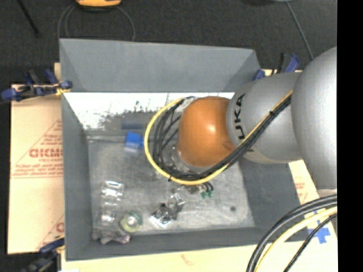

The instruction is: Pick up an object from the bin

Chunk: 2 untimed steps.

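Note:
My gripper [177, 196] reaches down from under the arm's orange cover into the front middle of the bin. Directly below it, towards the front wall, lies a small shiny metal piece [163, 215], and I cannot tell whether the gripper touches it. A small dark green thing [207, 192] lies just to the right of the gripper on the bin floor. Most of the gripper is hidden by the cover and cables.
A blue block [133, 141] sits at the back left of the floor. On the left lie a clear plastic piece [111, 196], a round pale disc [131, 222] and a grey rag [113, 238] by the front wall. The arm covers part of the bin's right half.

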Each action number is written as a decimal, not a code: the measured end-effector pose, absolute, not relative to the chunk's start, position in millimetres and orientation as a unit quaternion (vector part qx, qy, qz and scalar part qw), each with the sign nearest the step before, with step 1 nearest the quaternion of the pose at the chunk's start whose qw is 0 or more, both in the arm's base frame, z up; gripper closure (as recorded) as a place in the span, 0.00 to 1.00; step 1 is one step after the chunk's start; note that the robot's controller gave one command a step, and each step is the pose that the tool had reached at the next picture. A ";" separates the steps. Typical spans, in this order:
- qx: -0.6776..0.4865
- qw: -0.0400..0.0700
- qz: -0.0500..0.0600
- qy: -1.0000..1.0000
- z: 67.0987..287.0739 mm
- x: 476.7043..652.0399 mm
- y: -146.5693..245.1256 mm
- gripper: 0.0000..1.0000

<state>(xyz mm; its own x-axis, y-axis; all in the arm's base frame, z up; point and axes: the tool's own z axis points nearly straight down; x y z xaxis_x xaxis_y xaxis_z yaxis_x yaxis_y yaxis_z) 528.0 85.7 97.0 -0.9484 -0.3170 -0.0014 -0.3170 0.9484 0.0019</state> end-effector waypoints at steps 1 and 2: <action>-0.216 0.010 0.000 0.976 74.1 491.5 97.2 0.00; -0.274 0.005 0.001 0.962 104.5 534.1 155.8 0.00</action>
<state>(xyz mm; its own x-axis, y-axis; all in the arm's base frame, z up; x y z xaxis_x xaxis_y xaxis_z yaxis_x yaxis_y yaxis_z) 534.1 155.8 104.5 -0.8494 -0.5277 -0.0093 -0.5277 0.8494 -0.0010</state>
